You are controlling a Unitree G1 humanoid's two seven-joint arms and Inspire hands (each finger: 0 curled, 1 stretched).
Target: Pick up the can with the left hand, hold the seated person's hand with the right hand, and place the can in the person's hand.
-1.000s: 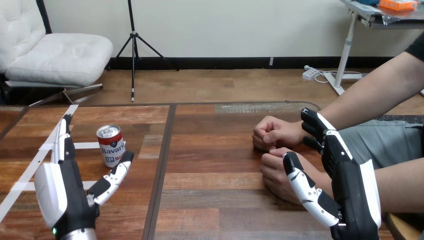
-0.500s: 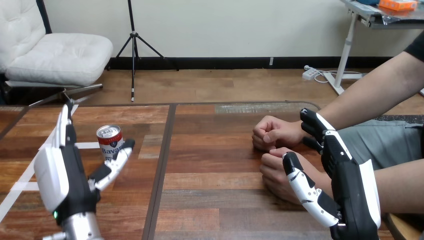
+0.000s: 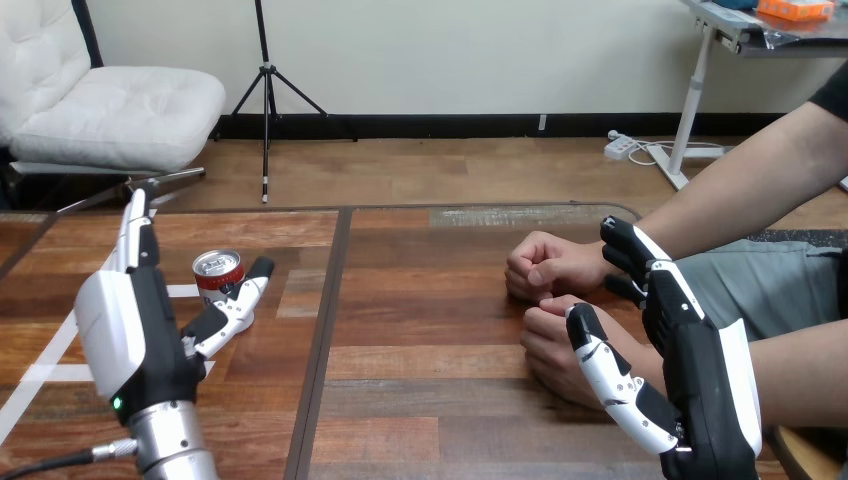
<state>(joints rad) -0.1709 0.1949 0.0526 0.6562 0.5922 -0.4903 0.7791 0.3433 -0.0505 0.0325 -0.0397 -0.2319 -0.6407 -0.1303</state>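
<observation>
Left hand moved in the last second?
Yes. The left hand has advanced across the table toward the can, which stayed put; its thumb now lies alongside the can.

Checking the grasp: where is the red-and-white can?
Head view, left side: the red-and-white metal can stands on the wooden table, between the open left hand's thumb and fingers.

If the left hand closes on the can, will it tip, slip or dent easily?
The can stands upright on the table, taller than wide, so a sideways push could probably tip it, and then it might roll. Its smooth wall looks slippery and may dent under a hard squeeze.
</observation>
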